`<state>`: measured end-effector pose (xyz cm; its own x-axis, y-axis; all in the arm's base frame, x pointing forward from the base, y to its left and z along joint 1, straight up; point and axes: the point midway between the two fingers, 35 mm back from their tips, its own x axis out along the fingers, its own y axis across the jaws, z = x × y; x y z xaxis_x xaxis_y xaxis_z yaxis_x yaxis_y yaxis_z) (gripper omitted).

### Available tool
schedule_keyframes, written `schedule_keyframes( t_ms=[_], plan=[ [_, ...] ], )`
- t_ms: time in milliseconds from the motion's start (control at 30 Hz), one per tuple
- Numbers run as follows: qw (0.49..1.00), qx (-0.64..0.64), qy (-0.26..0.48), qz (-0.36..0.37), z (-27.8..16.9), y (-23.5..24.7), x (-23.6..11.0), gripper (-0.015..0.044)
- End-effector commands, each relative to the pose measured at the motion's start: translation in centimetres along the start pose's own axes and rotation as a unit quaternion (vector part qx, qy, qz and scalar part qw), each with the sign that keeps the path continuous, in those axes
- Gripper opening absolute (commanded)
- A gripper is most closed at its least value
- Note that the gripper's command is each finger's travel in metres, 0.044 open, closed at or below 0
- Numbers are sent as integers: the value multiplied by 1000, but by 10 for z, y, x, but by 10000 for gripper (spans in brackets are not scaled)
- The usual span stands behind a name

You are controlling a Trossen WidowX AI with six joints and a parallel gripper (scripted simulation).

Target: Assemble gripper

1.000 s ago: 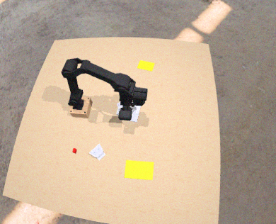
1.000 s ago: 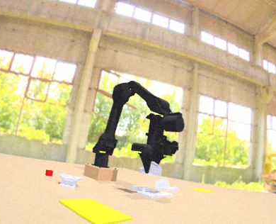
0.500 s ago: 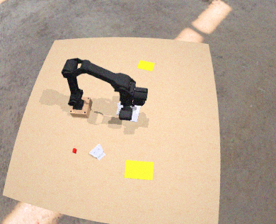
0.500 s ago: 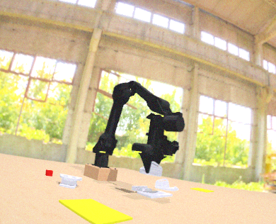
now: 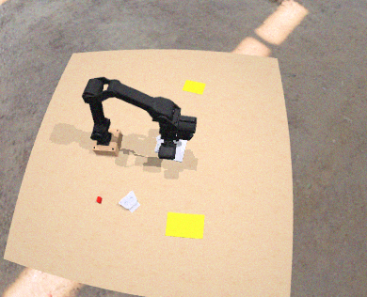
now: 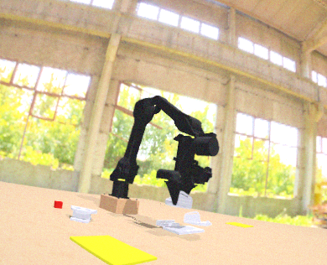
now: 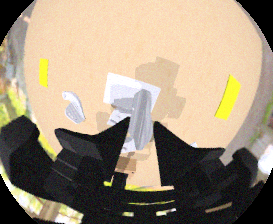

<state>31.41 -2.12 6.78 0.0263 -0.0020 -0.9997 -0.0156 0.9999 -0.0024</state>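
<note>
The white gripper base (image 5: 180,154) (image 6: 188,230) (image 7: 118,80) lies flat on the table under the hand. My gripper (image 6: 174,203) (image 7: 141,121) is shut on a pale grey jaw (image 6: 184,200) (image 7: 143,106) and holds it above the base. In the wrist view the held jaw covers part of the base, so the pins are not clear. The other jaw (image 6: 192,217) (image 7: 74,108) lies on the table beside the base; the arm hides it in the top view. The white housing plate (image 5: 128,200) (image 6: 83,213) stands apart, nearer the top camera.
A red cube (image 5: 99,199) (image 6: 58,205) lies beside the housing plate. A larger yellow rectangle (image 5: 185,226) (image 6: 112,249) (image 7: 228,98) is on the near side, a smaller one (image 5: 194,86) (image 6: 240,225) (image 7: 44,72) on the far side. The arm stands on a wooden block (image 5: 106,149) (image 6: 118,204).
</note>
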Motion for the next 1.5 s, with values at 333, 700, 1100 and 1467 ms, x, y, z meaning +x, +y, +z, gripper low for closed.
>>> schedule_keyframes(
  t_ms=[333,700,1100,1467],
  plan=[
    [1000,2,-2,-1,2,0,-1,134],
    [1000,2,-2,-1,3,0,16,134],
    [1000,1,-2,-1,3,0,35,134],
    [1000,1,-2,-1,2,0,53,134]
  ],
)
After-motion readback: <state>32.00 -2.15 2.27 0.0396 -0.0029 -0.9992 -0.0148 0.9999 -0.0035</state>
